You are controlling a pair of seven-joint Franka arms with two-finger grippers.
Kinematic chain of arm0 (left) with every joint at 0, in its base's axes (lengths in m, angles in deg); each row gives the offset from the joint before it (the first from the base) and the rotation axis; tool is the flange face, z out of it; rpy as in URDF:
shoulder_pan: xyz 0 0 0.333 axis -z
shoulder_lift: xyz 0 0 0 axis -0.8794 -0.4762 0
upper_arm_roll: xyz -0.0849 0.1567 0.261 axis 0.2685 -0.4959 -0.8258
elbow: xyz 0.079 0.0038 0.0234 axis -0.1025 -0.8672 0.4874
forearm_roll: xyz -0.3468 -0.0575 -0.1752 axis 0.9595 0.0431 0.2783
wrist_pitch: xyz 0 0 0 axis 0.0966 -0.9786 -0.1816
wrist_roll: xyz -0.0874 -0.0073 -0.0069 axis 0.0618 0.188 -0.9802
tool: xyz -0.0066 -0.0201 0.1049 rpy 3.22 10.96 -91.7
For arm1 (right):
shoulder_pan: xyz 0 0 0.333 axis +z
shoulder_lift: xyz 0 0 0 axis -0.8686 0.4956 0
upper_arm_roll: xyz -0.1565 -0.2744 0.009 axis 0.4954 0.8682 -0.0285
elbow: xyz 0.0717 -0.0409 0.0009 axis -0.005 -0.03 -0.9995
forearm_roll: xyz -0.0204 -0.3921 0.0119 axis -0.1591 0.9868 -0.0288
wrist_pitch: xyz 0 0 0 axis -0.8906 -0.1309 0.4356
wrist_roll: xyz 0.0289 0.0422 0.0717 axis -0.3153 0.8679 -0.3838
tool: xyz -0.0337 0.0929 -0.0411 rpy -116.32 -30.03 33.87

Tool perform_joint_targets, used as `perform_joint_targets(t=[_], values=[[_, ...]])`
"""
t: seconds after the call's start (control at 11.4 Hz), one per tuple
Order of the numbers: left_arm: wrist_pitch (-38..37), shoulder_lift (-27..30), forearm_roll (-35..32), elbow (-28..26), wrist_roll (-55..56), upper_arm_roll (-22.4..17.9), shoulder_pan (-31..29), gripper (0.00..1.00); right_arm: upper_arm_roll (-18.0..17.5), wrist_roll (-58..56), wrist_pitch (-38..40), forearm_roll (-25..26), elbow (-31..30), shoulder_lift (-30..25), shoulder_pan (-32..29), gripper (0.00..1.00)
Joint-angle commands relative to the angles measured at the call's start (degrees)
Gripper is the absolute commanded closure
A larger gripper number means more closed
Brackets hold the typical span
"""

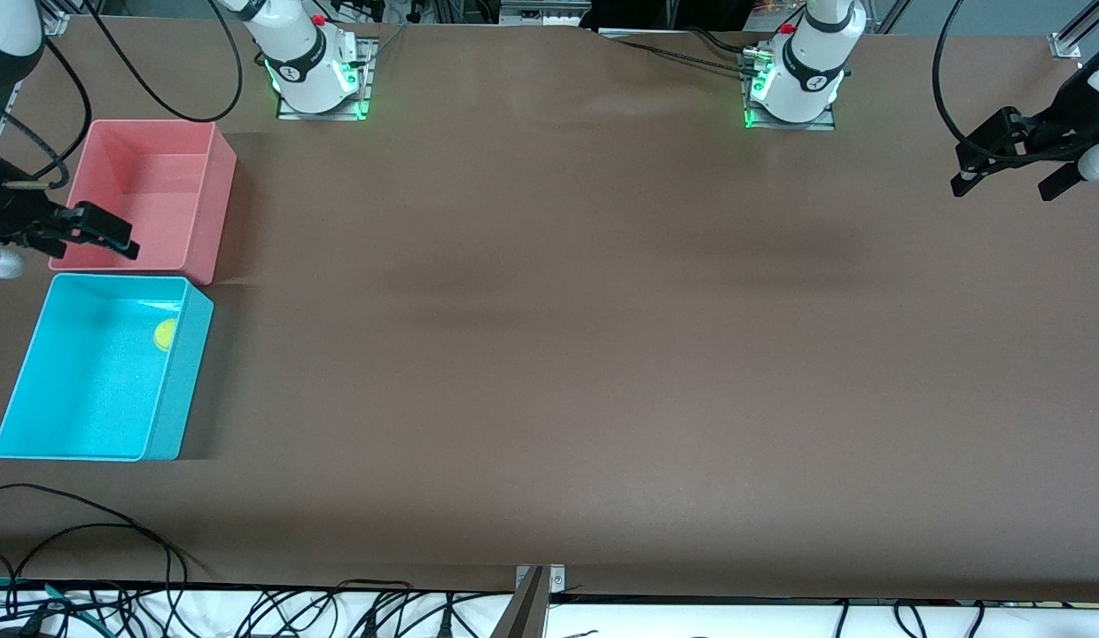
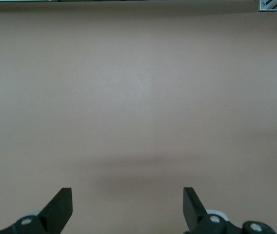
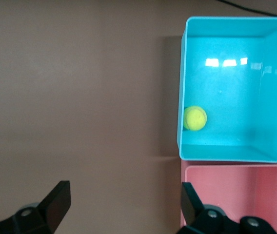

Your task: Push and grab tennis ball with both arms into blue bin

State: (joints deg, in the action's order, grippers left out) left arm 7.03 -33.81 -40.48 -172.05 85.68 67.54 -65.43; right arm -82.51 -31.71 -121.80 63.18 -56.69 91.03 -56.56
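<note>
Tennis ball is sitting inside the blue bin, on its floor, right against the wall that faces the middle of the bench and closer to the pink-bin end. Right wrist view shows the same: tennis ball touching the inner wall of the blue bin, near the corner next to the pink bin.

Blue bin and pink bin stand side by side at the right arm's end of the bench, blue one nearer the front camera, walls just beside each other or touching, can't tell which. Nothing visible inside the pink bin.

Right end effector is up in the air by the pink bin's inner edge, fingers spread apart, holding nothing. Right wrist view confirms the gap between its two fingers.

Left end effector hangs over bare bench at the left arm's end, well apart from both bins. Released too: left wrist view shows both fingers wide apart with only brown bench surface between them.

Loose black cables lie along the bench edge nearest the front camera.
</note>
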Motion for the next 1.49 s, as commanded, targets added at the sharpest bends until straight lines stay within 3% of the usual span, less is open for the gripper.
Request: perform_joint_targets(t=[0.0, 0.18, 0.26, 0.7, 0.96, 1.4], values=[[-1.0, -0.5, 0.3, 1.5, -1.1, 0.1, -0.3, 0.0, -0.6, 0.2, 1.5, 0.9, -4.3, -6.3, -1.2, 0.0], [-1.0, -0.6, 0.4, 1.5, -1.1, 0.2, 0.0, 0.0, -1.2, -0.1, 3.0, 6.3, -4.1, -7.3, -0.8, 0.0], [-0.9, -0.7, 0.3, 1.5, -1.1, 0.2, 0.0, 0.0, -1.3, -0.2, 3.1, 6.6, -4.1, -7.3, -0.8, 0.0], [0.9, -2.3, 0.8, 1.6, -1.2, 0.2, 0.0, 0.0, -1.3, -0.3, 6.2, 4.1, -1.2, -6.2, -0.8, 0.0], [2.0, -2.3, 0.4, 1.6, -1.1, 0.2, -0.2, 0.0, -4.3, 0.3, 7.2, 4.0, -0.8, -6.4, -0.8, 0.0], [2.2, -2.6, 0.3, 1.5, -0.5, 0.3, 0.3, 0.0, -4.6, 3.2, 6.7, 3.6, -0.8, -6.2, -0.7, 0.0]])
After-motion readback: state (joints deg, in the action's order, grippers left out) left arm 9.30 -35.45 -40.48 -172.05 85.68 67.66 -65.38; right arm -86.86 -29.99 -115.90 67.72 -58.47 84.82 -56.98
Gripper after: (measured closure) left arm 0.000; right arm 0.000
